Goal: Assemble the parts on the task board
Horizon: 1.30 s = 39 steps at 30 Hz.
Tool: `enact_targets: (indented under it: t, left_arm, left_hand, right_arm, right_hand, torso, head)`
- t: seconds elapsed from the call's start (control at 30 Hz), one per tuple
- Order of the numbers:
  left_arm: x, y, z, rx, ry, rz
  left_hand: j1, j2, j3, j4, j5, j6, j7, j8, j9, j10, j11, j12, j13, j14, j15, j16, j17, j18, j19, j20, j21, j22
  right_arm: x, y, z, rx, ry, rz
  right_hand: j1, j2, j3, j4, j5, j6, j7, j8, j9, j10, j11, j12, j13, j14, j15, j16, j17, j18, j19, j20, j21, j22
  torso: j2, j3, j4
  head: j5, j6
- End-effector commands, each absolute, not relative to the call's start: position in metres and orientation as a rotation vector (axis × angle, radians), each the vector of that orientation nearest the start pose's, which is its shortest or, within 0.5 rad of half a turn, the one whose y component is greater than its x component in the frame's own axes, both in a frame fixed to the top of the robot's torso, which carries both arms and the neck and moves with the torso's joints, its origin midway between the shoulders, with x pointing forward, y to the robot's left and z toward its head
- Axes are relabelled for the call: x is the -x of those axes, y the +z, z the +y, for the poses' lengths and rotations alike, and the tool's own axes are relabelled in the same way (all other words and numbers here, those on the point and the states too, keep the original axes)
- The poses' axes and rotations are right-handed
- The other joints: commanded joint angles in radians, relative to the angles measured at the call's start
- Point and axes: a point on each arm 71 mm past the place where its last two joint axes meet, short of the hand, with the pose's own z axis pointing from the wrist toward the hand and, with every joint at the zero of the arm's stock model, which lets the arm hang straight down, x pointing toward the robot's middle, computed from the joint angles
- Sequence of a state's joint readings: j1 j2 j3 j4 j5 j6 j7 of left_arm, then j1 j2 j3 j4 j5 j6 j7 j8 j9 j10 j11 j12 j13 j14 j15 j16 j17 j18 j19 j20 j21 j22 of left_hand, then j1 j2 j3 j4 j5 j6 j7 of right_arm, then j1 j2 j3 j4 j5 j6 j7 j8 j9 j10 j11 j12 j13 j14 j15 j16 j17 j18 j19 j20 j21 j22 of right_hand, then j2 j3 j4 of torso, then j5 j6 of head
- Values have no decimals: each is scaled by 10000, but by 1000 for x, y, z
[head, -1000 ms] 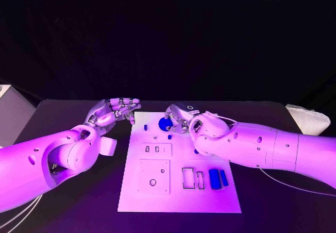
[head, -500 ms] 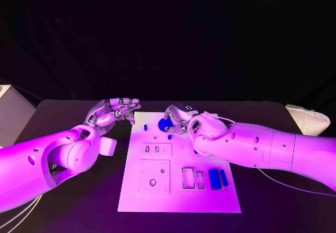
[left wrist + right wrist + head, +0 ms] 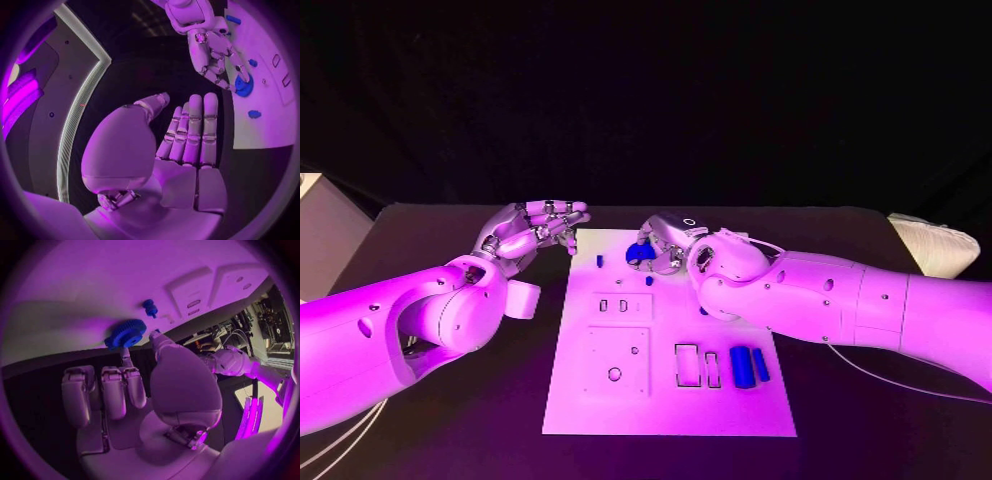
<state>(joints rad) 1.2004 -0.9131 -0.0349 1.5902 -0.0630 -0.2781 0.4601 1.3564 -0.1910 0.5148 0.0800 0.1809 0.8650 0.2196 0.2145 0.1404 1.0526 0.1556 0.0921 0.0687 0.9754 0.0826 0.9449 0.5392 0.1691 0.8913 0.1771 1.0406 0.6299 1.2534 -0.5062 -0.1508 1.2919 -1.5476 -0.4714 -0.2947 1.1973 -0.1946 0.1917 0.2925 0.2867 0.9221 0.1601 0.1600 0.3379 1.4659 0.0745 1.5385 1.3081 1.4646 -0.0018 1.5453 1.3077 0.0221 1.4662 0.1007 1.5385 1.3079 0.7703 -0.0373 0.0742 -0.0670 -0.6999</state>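
Right hand (image 3: 678, 243) sits at the top of the task board (image 3: 668, 400), upper middle of the head frame. Thumb and one finger pinch the blue gear (image 3: 640, 252); my other fingers are curled in toward the palm, clear of it. Wrist view shows the gear (image 3: 127, 333) edge-on at my fingertips, just off the board face. My read: I hold it by the rim so the bore stays free to drop onto a post, though I can't see any post under it.

Left hand (image 3: 531, 230) hovers off the board's upper-left corner, over the black table (image 3: 416, 225). Fingers lie straight and pressed together, thumb alongside, nothing held. Probably parked there to keep out of the right hand's way.

Other parts:
- small blue peg (image 3: 600, 262) and another blue piece (image 3: 649, 282) just below the gear, close to my fingertips. Tight there.
- two blue bars (image 3: 749, 367) lower right, beside the rectangular slots (image 3: 687, 365).

Room: lower half of the board is open; its lower and left edges are clear of both arms. My right forearm overhangs the board's right edge, so pulling back along it looks easiest. Risk: nudging the peg while lowering the gear.
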Motion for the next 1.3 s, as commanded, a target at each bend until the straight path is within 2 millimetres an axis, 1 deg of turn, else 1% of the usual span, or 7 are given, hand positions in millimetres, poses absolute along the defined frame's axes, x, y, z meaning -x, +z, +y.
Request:
enact_targets:
  t: [0.03,0.27,0.37,0.8,0.93,1.23,1.3]
  left_arm:
    - [-476,-163,219,9897,-16287,13815]
    - [-476,-163,220,9899,-16281,13813]
    - [-476,-163,220,9901,-16273,13811]
    - [-476,-164,221,9914,-16226,13791]
    - [-476,-164,222,9924,-16201,13788]
    - [-477,-164,223,9933,-16169,13776]
    - [-477,-164,223,9935,-16160,13771]
  left_hand:
    - [-42,24,75,-8,-64,-69,15,39,15,-3,7,-32,9,-37,1,64,-3,157,-58,8,16,10]
    - [-42,24,75,-8,-64,-69,15,39,15,-3,7,-32,9,-37,1,64,-3,157,-58,8,16,10]
    - [-42,24,75,-8,-64,-69,15,39,15,-3,7,-32,9,-37,1,64,-3,157,-58,8,16,10]
    - [-42,24,75,-8,-64,-69,15,39,15,-3,7,-32,9,-37,1,64,-3,157,-58,8,16,10]
    - [-42,24,75,-8,-64,-69,15,39,15,-3,7,-32,9,-37,1,64,-3,157,-58,8,16,10]
    - [-42,24,75,-8,-64,-69,15,39,15,-3,7,-32,9,-37,1,64,-3,157,-58,8,16,10]
    - [-42,24,75,-8,-64,-69,15,39,15,-3,7,-32,9,-37,1,64,-3,157,-58,8,16,10]
  right_arm:
    - [-516,-201,-100,2030,5437,15938]
    - [-517,-202,-101,2070,5319,16137]
    - [-517,-203,-103,2057,5247,16196]
    - [-514,-204,-113,1955,5129,16288]
    - [-511,-203,-117,1894,5148,16262]
    - [-507,-198,-128,1464,5254,15724]
    - [-506,-195,-133,1271,5345,15436]
  right_hand:
    - [-80,3,-52,8,49,-21,-1,-43,-7,693,35,-31,2270,883,56,32,1793,-114,832,66,-20,2264]
    - [-115,148,-50,4,86,19,-14,-37,-6,711,28,-14,2289,887,51,38,1812,-118,840,66,-8,2278]
    - [-143,190,-49,6,86,28,-15,-36,-7,714,24,-11,2293,889,50,40,1821,-121,846,64,2,2289]
    - [-181,266,-33,0,107,84,-31,-15,0,764,13,38,2343,898,43,52,1864,-132,869,60,38,2328]
    - [-242,310,-33,9,124,107,-37,-9,1,765,6,38,2343,903,37,58,1884,-131,868,56,36,2326]
    - [-367,382,-32,13,164,132,-47,-8,-1,768,-3,40,2345,900,28,55,1873,-133,871,48,39,2331]
    - [-398,449,12,-2,235,172,-60,5,1,777,-14,49,2355,903,20,59,1886,-135,877,41,48,2341]
  torso:
    - [-6,9,2]
    - [-6,7,3]
    - [-3,14,0]
    - [-7,21,-4]
    - [-7,19,10]
    - [-9,15,0]
    - [-15,15,-7]
  head:
    - [-6,-17]
    - [-7,-30]
    - [0,-27]
    - [18,-60]
    - [24,-71]
    - [38,-65]
    - [41,-56]
